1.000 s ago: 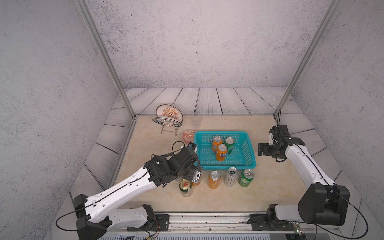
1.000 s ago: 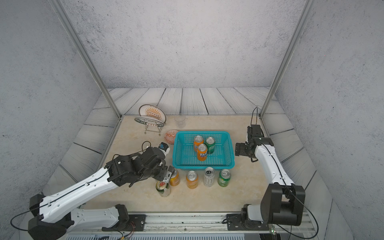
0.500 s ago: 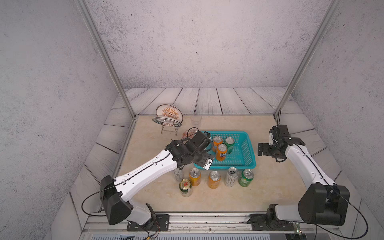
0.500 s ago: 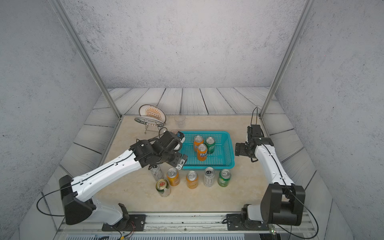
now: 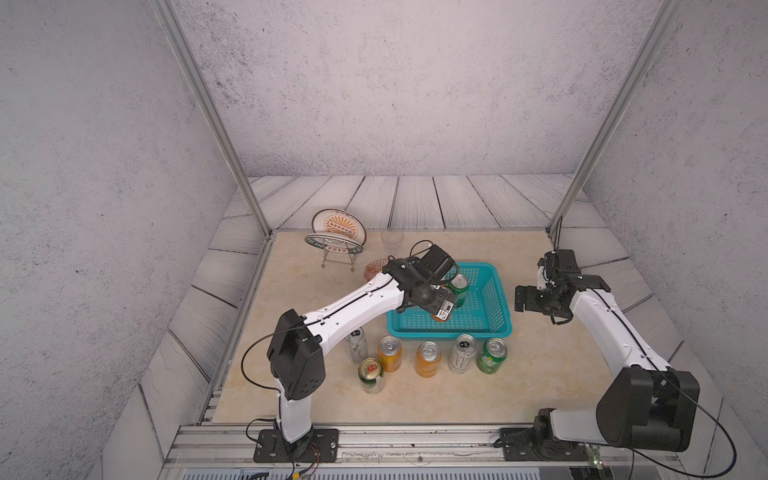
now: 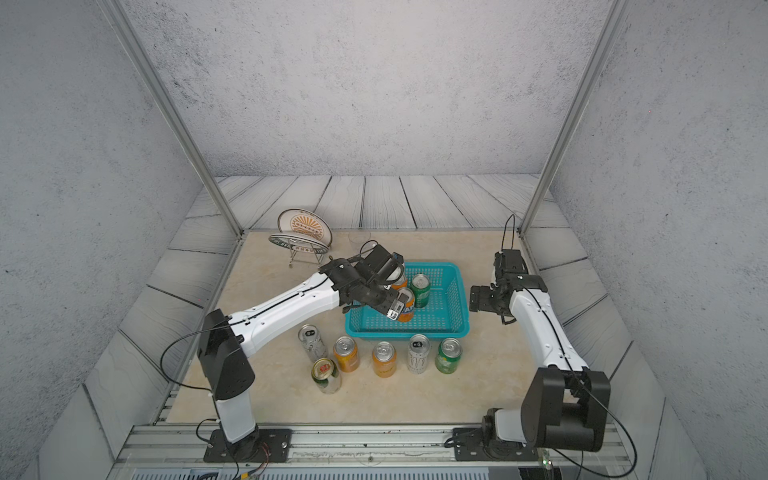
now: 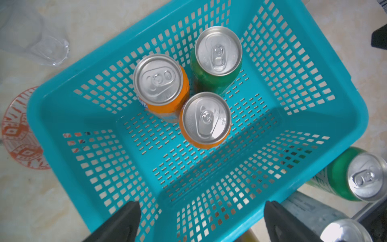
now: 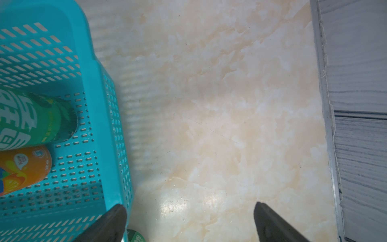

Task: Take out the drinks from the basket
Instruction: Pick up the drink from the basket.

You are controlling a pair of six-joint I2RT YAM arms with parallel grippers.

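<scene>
I had left end effector (image 7: 202, 202) spread wide, empty, above basket (image 7: 351, 100) holding three cans (image 7: 206, 119); right end effector (image 8: 189, 205) wide too, empty, over counter (image 8: 209, 104) beside basket.

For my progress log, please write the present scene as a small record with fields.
basket: turquoise, on the table
inside basket: orange can A, orange can B, green can C, all upright
outside, on table: silver can D, orange can E, green can F, orange can G, silver can H, green can J
left pincer: open, empty, above the basket
right pincer: open, empty, beside the basket
left to take out: three cans
</scene>
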